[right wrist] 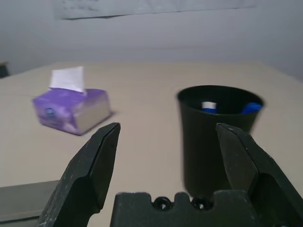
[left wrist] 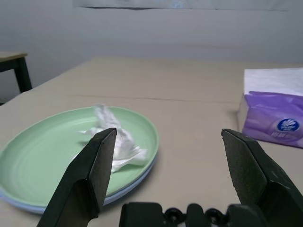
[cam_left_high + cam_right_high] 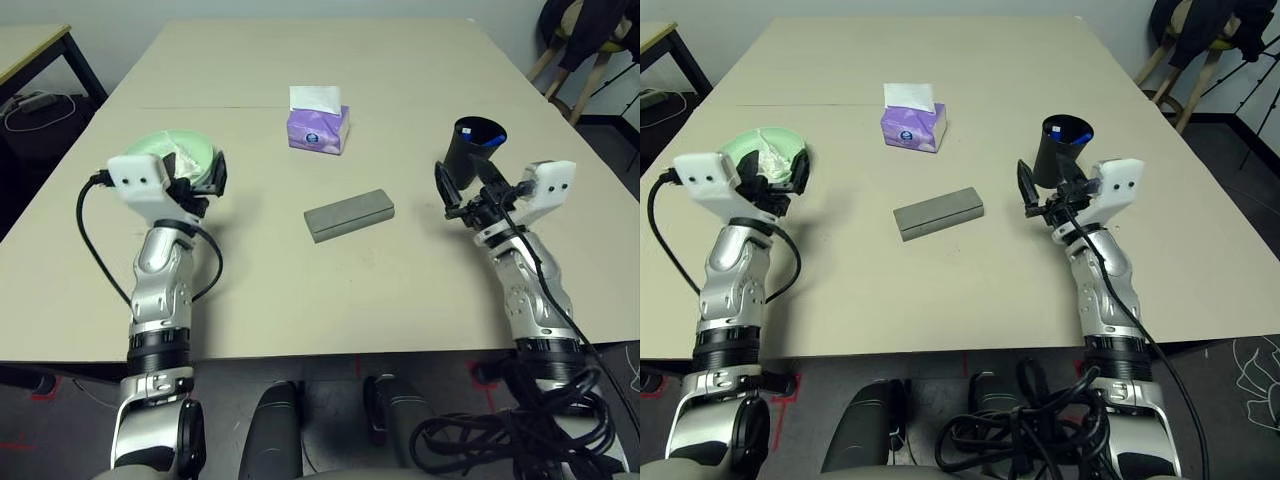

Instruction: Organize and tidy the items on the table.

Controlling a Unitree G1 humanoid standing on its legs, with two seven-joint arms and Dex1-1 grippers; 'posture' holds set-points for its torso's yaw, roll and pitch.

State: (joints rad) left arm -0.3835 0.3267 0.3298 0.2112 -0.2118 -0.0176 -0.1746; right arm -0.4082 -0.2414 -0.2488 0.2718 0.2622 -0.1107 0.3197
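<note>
My left gripper (image 2: 165, 175) is spread wide and holds nothing, and so is my right gripper (image 1: 165, 165). The grey glasses case (image 3: 348, 214) lies between them in the middle of the table (image 3: 400, 80), its long axis running across me, slightly skewed. My right gripper sits just short of the black cup (image 1: 218, 137); my left faces the pale green plate (image 2: 42, 161) carrying the crumpled tissue (image 2: 116, 142). I judge the case about equally near either arm

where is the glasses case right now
The grey glasses case lies flat near the middle of the table, between the two arms, just in front of the purple tissue box as the head camera sees it.
</note>
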